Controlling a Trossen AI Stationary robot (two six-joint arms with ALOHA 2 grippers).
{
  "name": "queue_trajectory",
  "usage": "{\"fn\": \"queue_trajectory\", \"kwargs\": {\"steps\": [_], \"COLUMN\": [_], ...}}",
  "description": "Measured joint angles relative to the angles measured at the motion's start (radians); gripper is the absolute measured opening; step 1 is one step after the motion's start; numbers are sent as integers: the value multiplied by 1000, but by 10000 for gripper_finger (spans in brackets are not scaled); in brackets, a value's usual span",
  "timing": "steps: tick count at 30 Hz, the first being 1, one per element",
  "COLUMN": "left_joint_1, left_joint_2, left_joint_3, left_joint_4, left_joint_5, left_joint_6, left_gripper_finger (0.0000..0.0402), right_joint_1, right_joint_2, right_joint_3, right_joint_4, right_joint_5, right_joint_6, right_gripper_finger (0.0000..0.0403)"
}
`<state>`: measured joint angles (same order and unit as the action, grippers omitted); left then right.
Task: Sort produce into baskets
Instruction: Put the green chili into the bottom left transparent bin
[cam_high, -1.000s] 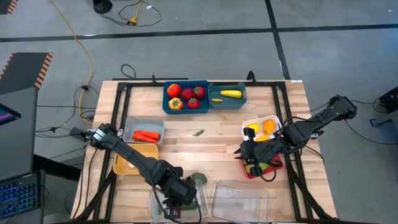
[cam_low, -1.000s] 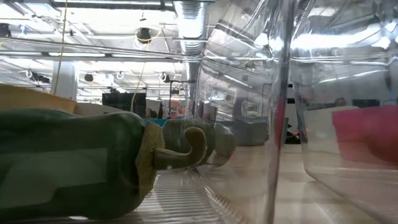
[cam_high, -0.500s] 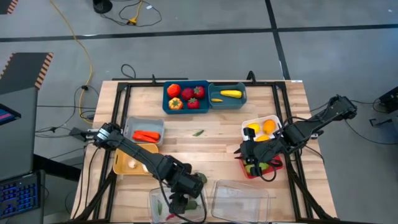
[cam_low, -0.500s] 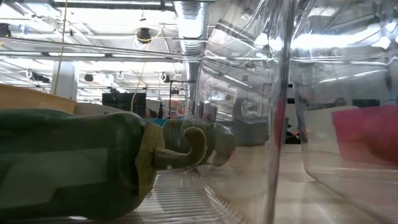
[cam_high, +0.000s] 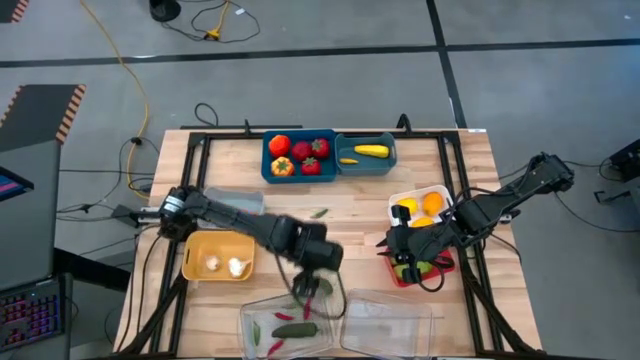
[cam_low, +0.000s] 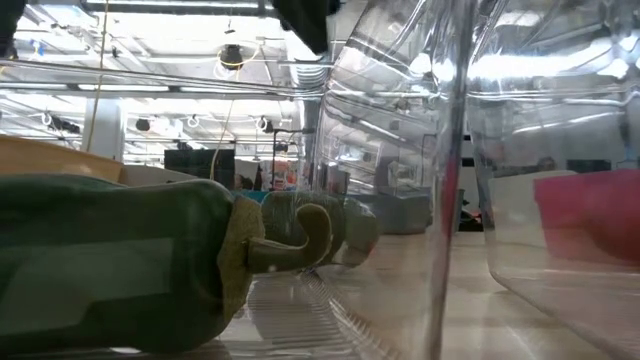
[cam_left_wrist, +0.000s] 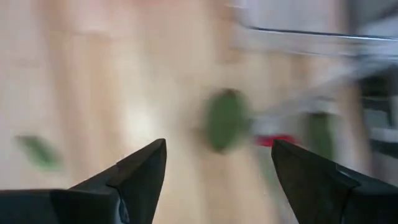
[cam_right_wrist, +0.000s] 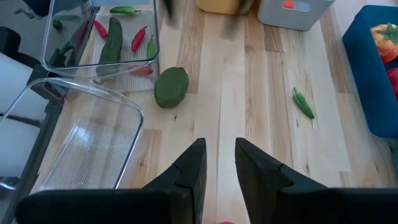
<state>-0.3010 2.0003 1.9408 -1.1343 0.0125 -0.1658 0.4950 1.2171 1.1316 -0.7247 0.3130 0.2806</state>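
Two dark jointed arms, tapered black fingers (cam_left_wrist: 140, 177)

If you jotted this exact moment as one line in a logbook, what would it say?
left gripper: jaws open, empty, above table by clear tray | right gripper: beside red bin | green vegetable: loose on table beside tray

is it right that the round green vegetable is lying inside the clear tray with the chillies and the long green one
Not quite. The round green vegetable lies on the bare table, just outside the clear tray. The right wrist view shows this. The chillies and the long green one are inside that tray.
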Motion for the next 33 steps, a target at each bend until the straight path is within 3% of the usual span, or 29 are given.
{"fn": "queue_trajectory", "kwargs": {"steps": [6, 17, 21, 33], "left_joint_1": [120, 294, 322, 370], "left_joint_2": [19, 178, 243, 304], "left_joint_3": [-2, -8, -9, -7], "left_joint_4": [3, 36, 30, 35], "left_joint_5": [-181, -175, -174, -179], "left_joint_6": [50, 76, 83, 102], "left_gripper_finger": [279, 279, 279, 270], "right_joint_1": [5, 22, 18, -68], "right_joint_2": [0, -113, -180, -439], "right_joint_3": [0, 0, -11, -385], "right_joint_4": [-1, -90, -81, 189], "right_joint_5": [0, 5, 58, 74], "right_joint_6": [0, -27, -33, -61], "right_gripper_finger": [111, 111, 111, 111]}}
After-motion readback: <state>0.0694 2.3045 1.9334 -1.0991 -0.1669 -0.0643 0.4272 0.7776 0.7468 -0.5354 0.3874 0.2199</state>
